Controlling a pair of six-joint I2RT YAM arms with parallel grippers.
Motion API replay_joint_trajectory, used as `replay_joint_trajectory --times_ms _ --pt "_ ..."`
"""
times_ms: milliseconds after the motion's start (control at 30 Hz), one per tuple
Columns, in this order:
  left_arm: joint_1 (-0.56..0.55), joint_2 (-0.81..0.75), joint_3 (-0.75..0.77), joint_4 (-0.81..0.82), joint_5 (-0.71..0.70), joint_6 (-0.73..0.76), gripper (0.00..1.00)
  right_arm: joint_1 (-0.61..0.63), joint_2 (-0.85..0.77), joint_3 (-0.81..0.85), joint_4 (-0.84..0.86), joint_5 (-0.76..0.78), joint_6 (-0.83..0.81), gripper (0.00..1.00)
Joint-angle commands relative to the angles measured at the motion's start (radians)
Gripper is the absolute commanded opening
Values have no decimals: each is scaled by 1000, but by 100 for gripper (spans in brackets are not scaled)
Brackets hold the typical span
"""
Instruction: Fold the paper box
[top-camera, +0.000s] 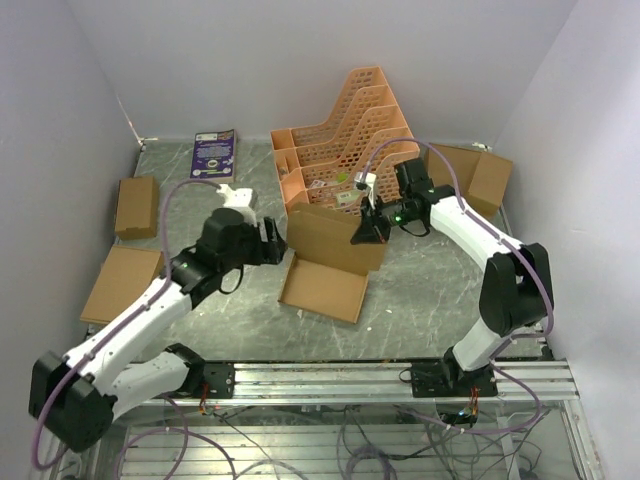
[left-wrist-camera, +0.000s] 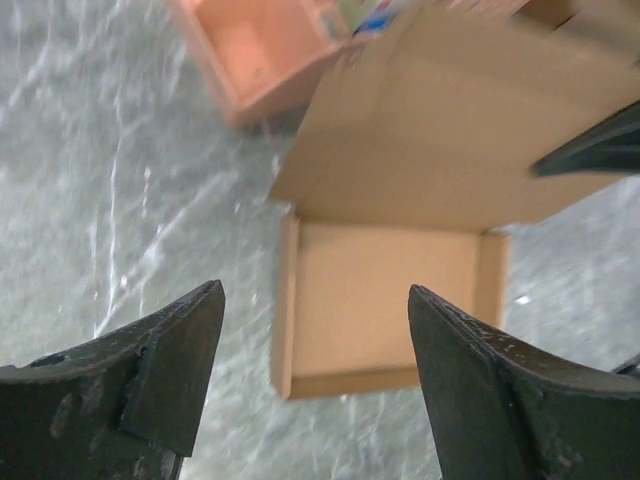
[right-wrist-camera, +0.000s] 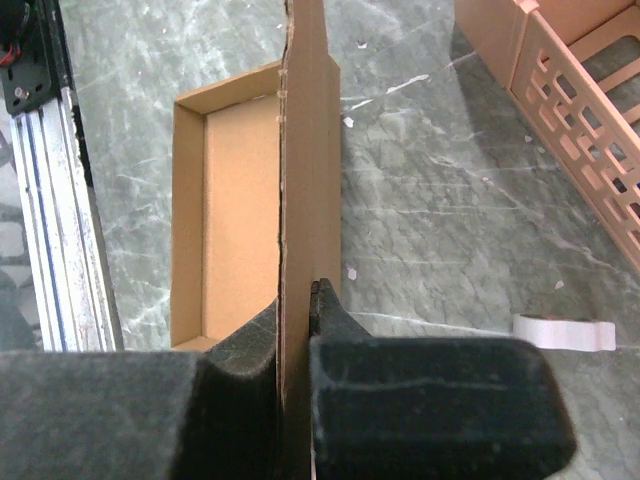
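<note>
Midway across the worktop (top-camera: 425, 292), right jaws clamp the box (top-camera: 322, 288) lid, left jaws apart, so a pull could drag it askew.

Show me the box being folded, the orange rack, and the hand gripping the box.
box (top-camera: 322, 290), top view, on the floor of its tray part.
rack (top-camera: 348, 132), top view, on a lattice side wall.
right hand (top-camera: 366, 231), top view, between its fingertips at the raised flap's edge.

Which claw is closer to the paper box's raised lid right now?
Right. The right claw is shut on the raised lid of the paper box; the left claw hangs open beside the box, not touching.
</note>
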Motion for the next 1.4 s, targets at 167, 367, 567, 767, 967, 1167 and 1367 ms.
replay_joint_trajectory --times_ms 167,367,567,767,967,1167,1367 --pt "221 -80 -205 627 508 -22 86 3 98 154 -245 -61 -250 0" --pt "243 -30 -275 585 448 -60 90 5 130 202 -313 -67 -330 0" --pt "242 -137 -403 570 303 -110 92 28 170 247 -353 -49 -379 0" --pt "243 -107 -483 711 301 -108 93 65 250 319 -395 -31 -427 0" --pt "243 -108 -489 709 262 -82 93 85 305 384 -426 -24 -440 8" --pt "242 -130 -537 735 255 -110 92 87 289 382 -377 3 -402 35" --pt "242 -116 -559 771 253 -119 92 81 245 374 -322 40 -354 58"
